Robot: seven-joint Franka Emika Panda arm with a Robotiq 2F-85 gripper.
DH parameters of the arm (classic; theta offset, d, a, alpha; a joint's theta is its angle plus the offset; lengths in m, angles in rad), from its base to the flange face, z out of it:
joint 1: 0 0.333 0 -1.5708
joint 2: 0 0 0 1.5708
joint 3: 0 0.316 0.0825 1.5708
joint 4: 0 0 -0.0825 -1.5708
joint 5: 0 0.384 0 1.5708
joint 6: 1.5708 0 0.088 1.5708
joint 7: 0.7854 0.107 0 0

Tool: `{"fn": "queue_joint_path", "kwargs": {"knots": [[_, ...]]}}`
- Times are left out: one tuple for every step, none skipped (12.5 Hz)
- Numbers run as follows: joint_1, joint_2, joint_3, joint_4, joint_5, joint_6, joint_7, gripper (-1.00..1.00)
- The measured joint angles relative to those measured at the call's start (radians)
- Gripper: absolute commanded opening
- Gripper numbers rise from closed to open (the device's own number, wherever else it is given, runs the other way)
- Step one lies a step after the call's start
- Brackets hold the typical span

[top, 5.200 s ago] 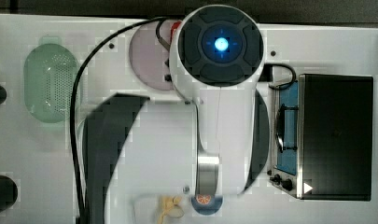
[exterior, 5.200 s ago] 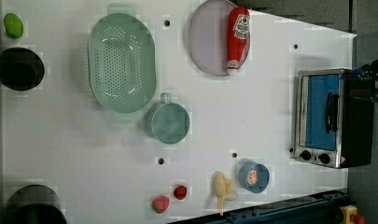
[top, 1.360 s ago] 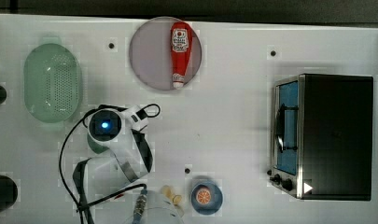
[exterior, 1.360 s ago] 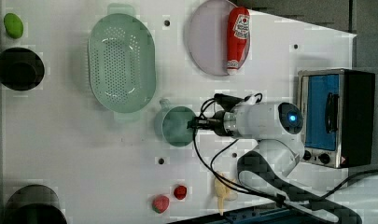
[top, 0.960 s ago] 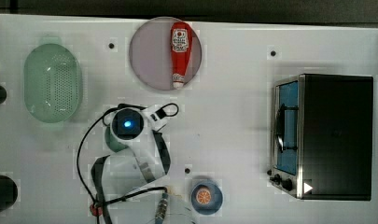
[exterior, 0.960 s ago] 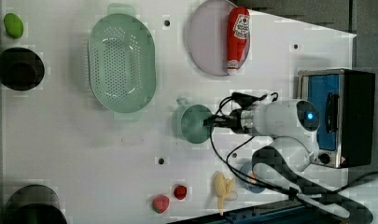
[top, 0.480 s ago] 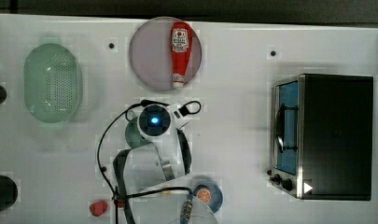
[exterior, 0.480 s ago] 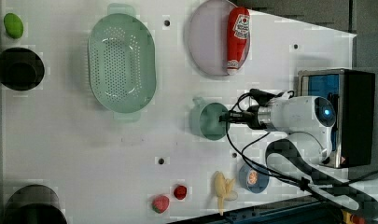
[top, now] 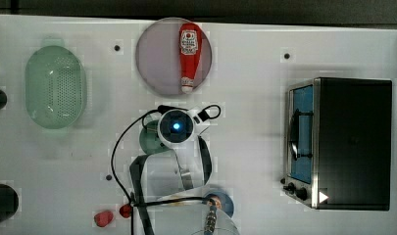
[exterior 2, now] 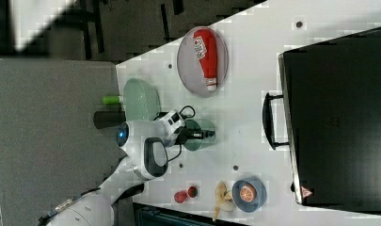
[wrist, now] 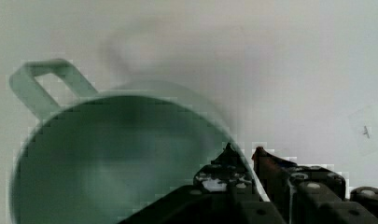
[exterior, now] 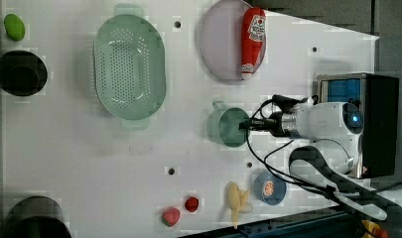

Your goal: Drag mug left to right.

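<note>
The grey-green mug (exterior: 226, 130) stands upright near the middle of the white table (exterior: 64, 163), its handle towards the colander. My gripper (exterior: 244, 125) is shut on the mug's rim on the side facing the oven. In the wrist view one finger sits inside the mug (wrist: 107, 154) and the other outside, with the gripper (wrist: 242, 151) pinching the wall. From above, the arm's white wrist (top: 175, 126) covers most of the mug (top: 147, 142). The right view shows the mug (exterior 2: 195, 142) with the gripper (exterior 2: 208, 134) over its rim.
A pale green colander (top: 54, 87) lies at the top view's left. A ketchup bottle (top: 188, 54) rests on a grey plate (top: 157, 58). A toaster oven (top: 343, 142) stands at the top view's right. A blue dish (exterior: 269, 188), a banana (exterior: 235, 198) and red fruits (exterior: 171, 216) sit near the arm's base.
The gripper has dragged the mug steadily to the right in the top view, away from the colander to below the plate. The grip on the rim is unchanged.
</note>
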Motion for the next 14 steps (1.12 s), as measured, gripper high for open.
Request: {"fn": "queue_joint_path", "kwargs": {"knots": [[-0.003, -0.001, -0.008, 0.0, -0.002, 0.0, -0.021, -0.65], [-0.006, -0.001, -0.02, 0.002, -0.002, 0.0, -0.047, -0.65], [-0.009, -0.002, -0.034, 0.004, -0.002, 0.001, -0.075, -0.65], [-0.023, -0.003, -0.036, 0.002, -0.002, 0.001, -0.107, -0.65], [-0.039, -0.002, -0.039, 0.004, -0.005, 0.001, -0.147, -0.65], [-0.051, -0.002, -0.047, 0.008, -0.005, 0.0, -0.178, -0.65], [-0.064, -0.001, -0.057, 0.014, -0.005, 0.001, -0.201, -0.65], [-0.073, -0.002, -0.073, 0.018, -0.003, 0.002, -0.232, -0.65], [-0.076, -0.002, -0.096, 0.018, 0.0, -0.001, -0.27, -0.65], [-0.079, -0.001, -0.123, 0.016, 0.002, 0.002, -0.309, -0.65], [-0.087, -0.002, -0.143, 0.016, -0.004, 0.002, -0.344, -0.65], [-0.097, -0.002, -0.159, 0.016, -0.007, 0.002, -0.379, -0.65], [-0.109, -0.004, -0.173, 0.018, -0.006, 0.003, -0.413, -0.65], [-0.114, -0.004, -0.19, 0.021, 0.0, 0.001, -0.442, -0.65]]}}
